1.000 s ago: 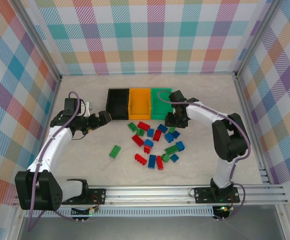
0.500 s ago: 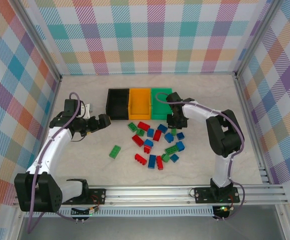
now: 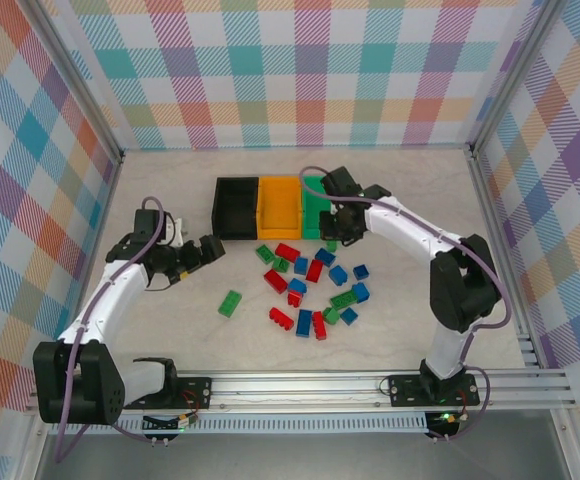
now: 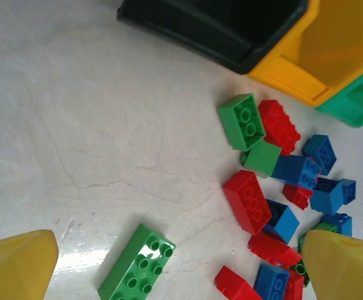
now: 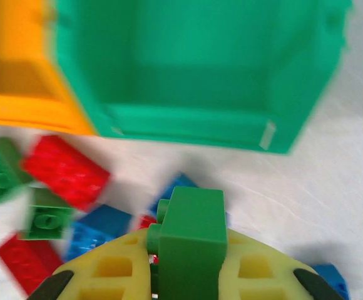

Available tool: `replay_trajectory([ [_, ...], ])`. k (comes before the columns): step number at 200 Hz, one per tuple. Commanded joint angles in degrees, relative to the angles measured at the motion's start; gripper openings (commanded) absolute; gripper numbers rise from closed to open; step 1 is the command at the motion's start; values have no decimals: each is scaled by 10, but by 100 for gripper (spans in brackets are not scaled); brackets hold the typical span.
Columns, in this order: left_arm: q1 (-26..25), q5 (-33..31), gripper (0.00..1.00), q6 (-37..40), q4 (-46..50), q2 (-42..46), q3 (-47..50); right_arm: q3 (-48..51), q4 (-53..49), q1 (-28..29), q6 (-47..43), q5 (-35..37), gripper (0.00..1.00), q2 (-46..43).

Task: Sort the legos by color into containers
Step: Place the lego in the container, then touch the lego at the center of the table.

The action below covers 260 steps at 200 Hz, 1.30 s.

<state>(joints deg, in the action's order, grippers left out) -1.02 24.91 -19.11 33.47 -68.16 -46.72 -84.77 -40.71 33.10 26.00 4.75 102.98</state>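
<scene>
Three joined containers stand in a row at the back: black [image 3: 219, 208], orange [image 3: 279, 231] and green [image 3: 316, 184]. Red, green and blue legos [image 3: 310, 285] lie scattered in front of them, and a long green brick [image 3: 230, 303] lies apart at the left. My right gripper [image 3: 335, 236] is shut on a small green brick [image 5: 191, 237], held above the pile just before the green bin's front wall [image 5: 188, 125]. My left gripper [image 3: 210, 251] hangs open left of the pile, above the long green brick [image 4: 136, 262], with nothing between its fingertips [image 4: 15, 265].
Metal frame posts and checked walls enclose the table on three sides. Bare tabletop [image 3: 170, 330] stretches left of and in front of the pile. The black bin [image 4: 231, 25] and the orange bin [image 4: 332, 44] look empty in the left wrist view.
My right gripper shut on the small green brick and rose back-left toward the green bin. My left gripper drifted slightly nearer, still open.
</scene>
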Motion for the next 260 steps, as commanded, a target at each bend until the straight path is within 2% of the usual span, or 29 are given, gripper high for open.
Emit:
replay_trajectory([
  [1, 4, -2, 100, -20, -21, -3, 21, -82, -16, 13, -19, -37, 17, 43],
  [24, 4, 21, 99, -27, -22, -2, 25, -182, -30, 16, -28, -60, 19, 113],
  [63, 1, 23, 99, -27, 3, 19, 16, -365, -70, 17, -34, -78, 24, 245],
  [70, 0, 23, 99, -26, 9, 23, 17, -399, -80, 17, -35, -79, 28, 267],
  [76, -1, 22, 99, -25, 14, 26, 17, -428, -92, 17, -36, -79, 37, 286],
  [102, -2, 23, 99, -22, 29, 37, 26, -468, -108, 20, -39, -84, 45, 304],
  [133, -7, 28, 97, -31, 22, 41, 37, -393, -91, 31, -54, -68, 46, 253],
  [169, -32, 34, 93, -50, -10, 5, 26, -207, -28, 31, -42, -60, 47, 136],
  [209, -112, 13, 87, -64, -42, -62, -11, -30, 16, 31, -15, -57, 47, 25],
  [260, -227, -18, 83, -77, -61, -164, -86, 104, 1, 31, -21, -33, 47, -48],
])
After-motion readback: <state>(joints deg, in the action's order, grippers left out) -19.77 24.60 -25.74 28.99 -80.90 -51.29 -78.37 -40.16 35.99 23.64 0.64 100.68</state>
